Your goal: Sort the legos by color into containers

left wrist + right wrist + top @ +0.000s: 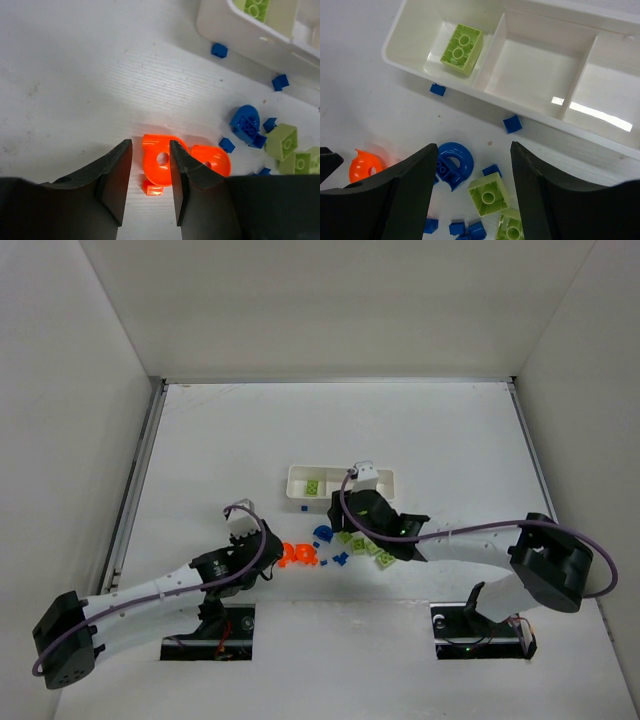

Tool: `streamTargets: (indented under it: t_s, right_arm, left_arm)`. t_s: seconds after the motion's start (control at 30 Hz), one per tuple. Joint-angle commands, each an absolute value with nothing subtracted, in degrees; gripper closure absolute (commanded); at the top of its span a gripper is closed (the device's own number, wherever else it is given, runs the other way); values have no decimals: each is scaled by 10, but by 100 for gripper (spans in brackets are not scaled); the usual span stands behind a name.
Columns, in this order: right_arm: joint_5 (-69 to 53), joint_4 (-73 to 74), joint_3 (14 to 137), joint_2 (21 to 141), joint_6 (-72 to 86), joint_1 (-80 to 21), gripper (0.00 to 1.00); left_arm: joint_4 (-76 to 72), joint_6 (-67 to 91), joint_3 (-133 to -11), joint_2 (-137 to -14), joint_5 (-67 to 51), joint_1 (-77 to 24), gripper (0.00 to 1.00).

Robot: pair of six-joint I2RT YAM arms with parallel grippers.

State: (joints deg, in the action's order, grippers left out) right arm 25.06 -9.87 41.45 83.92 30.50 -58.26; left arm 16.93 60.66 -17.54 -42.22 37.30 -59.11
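Observation:
My left gripper (148, 170) is open and low over the table. Its jaws straddle the left edge of an orange rounded lego (159, 160), and its right finger overlaps that piece. A second orange rounded piece (212, 160) and a tiny orange brick (152, 188) lie beside it. My right gripper (472, 150) is open above a lime brick (489, 195) and a blue rounded piece (454, 162). The white tray (545, 120) holds one lime brick (462, 42) in its left compartment. The other two compartments show nothing inside.
Tiny blue bricks (438, 89) (512, 123) lie against the tray's near wall, and more blue and lime pieces (365, 545) are scattered between the arms. In the top view the right wrist hides part of the tray (298, 473). White walls surround the table.

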Motion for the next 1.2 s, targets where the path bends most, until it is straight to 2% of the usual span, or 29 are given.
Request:
streamTargets:
  t_s: [0.0,0.33,0.63,0.7,0.83,0.9,1.03,1.17]
  right_arm:
    - [258,-131,405,802,312,-587,34]
    - [261,-116,371,725,311,-587,35]
    - [271,-80,310,665,344,-602,37]
    - [281,-62,299,650,350,-611,39]
    - [290,-23,281,625,363,-627,52]
    - [293,-15,272,618,371,-636,56]
    - [298,-11,255,617,383,-651,56]
    - [301,-11,258,637,384,-659,53]
  left_arm:
    - [175,629,-165,-440,303,-566,68]
    - [95,629,-143,-514,265,-565,75]
    - [68,615,-125,-462,286,-554,97]
    - [74,603,-131,-423,291,-553,98]
    - [98,577,-171,-366,311,-549,98]
    - [94,558,-198,-366,314,-548,98]
    - [52,520,-263,-425,305,-544,97]
    - [-19,468,-343,-552,268,-526,96]
